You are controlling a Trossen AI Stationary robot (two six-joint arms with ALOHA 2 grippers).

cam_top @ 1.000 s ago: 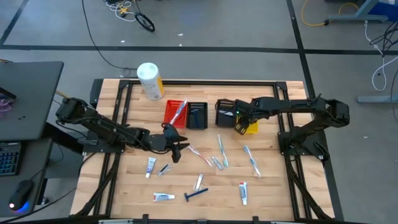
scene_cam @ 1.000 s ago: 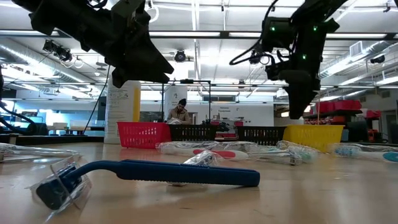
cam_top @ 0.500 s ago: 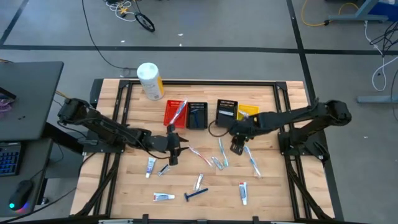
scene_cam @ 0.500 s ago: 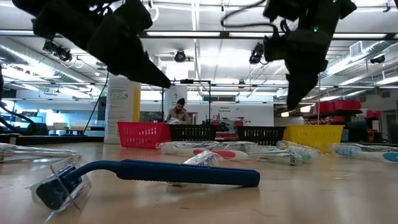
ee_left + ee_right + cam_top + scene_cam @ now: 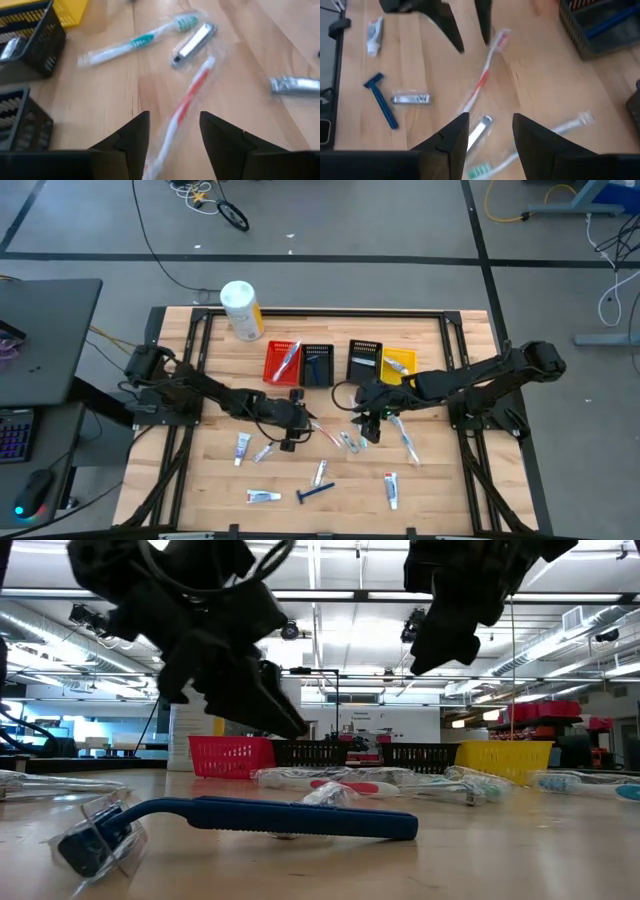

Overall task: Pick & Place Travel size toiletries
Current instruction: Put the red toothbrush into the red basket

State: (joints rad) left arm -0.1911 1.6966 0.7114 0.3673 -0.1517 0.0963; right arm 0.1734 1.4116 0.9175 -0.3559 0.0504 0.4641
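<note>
1. From my station I see the white-and-yellow container [image 5: 241, 309] standing at the far left corner of the wooden surface [image 5: 220, 480].
2. A toothpaste tube [image 5: 241, 446] lies on the near left part, with another tube [image 5: 262, 496] closer to the front edge.
3. The left gripper [image 5: 303, 418] hangs over the middle, its jaws released and holding nothing, straddling the red-and-white toothbrush [image 5: 185, 102] in a clear wrapper below.
4. A blue razor [image 5: 315, 493] lies near the front edge.
5. The red bin [image 5: 281, 362], two black bins [image 5: 318, 366] and a yellow bin [image 5: 399, 362] stand in a row at the back.
6. The right gripper [image 5: 366, 427] hovers just right of centre, jaws spread and empty, over a green-and-white toothbrush [image 5: 492, 166].
7. A blue-and-white toothbrush [image 5: 405, 438] lies further right, a tube [image 5: 391, 489] nearer the front.
</note>
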